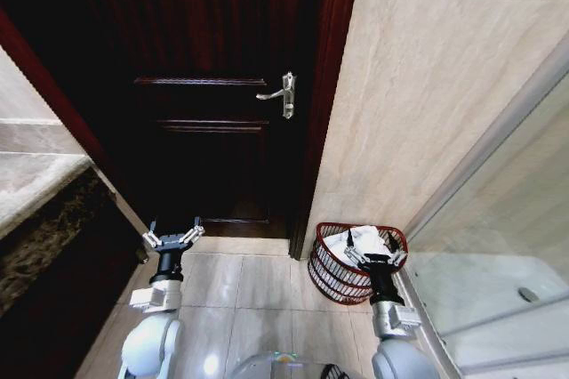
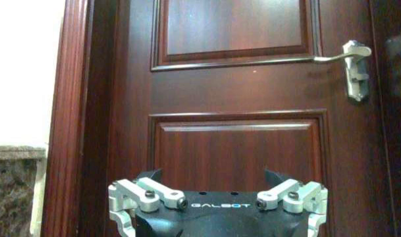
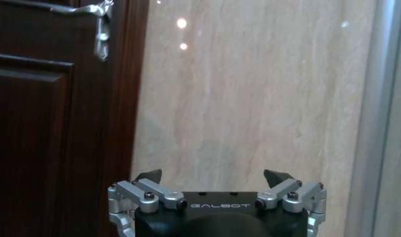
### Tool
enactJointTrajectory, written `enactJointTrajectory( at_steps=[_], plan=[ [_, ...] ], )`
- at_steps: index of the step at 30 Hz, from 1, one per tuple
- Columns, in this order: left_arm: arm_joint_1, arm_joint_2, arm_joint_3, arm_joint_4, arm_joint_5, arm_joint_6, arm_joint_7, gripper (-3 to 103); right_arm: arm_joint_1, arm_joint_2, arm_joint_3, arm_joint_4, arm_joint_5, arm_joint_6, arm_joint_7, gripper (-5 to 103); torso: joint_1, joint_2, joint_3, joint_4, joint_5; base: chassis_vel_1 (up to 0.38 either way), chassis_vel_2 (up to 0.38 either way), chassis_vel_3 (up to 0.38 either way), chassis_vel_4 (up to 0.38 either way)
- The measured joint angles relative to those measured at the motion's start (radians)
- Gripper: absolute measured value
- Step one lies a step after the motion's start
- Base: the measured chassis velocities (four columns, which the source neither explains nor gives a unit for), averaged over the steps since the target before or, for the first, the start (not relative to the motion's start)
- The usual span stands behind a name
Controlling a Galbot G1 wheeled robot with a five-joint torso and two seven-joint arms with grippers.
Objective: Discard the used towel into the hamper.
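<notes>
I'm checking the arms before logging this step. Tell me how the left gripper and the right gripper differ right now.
The left gripper hangs over bare floor tiles in front of the dark wooden door; the right gripper hangs above the hamper, which has a white towel inside. The left wrist view faces the door panel; the right wrist view faces the beige wall. Both have open, empty jaws.

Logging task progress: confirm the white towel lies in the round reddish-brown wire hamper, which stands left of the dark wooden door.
Wrong side. In the head view the round reddish-brown wire hamper stands right of the dark wooden door, against the beige tiled wall. The white towel does lie in it.
</notes>
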Motion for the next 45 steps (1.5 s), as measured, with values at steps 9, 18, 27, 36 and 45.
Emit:
enactJointTrajectory(
  at_steps=[9,18,27,36,45],
  plan=[
    [0.014,-0.004,0.006,0.01,-0.011,-0.014,-0.006,100,-0.005,-0.011,0.002,-0.014,-0.015,0.06,0.044,100,0.017,0.04,0.023,-0.0003,0.0004,-0.108,-0.108,0.104,0.117],
    [0.008,-0.006,0.012,-0.004,0.013,-0.006,-0.007,100,0.001,-0.015,0.01,-0.008,0.001,0.058,0.056,100,0.031,0.072,0.041,0.0,0.0002,0.064,0.066,0.025,0.004],
    [-0.023,-0.003,0.015,0.0,0.033,-0.007,-0.008,100,0.004,0.0,0.067,-0.005,0.015,0.05,0.069,100,0.046,0.105,0.059,0.0,0.0003,0.018,0.019,0.006,0.007],
    [-0.006,0.003,0.012,0.021,0.038,-0.033,-0.005,100,-0.033,0.056,0.147,0.003,-0.017,0.047,0.016,100,0.065,0.15,0.085,0.0001,0.0002,0.0,0.0,0.0,0.0],
    [0.011,-0.001,0.016,0.01,0.011,-0.034,0.015,100,-0.079,0.063,0.174,0.024,0.032,0.095,-0.017,100,0.082,0.189,0.107,0.0001,0.0001,0.0,0.0,0.0,0.0]
  ],
)
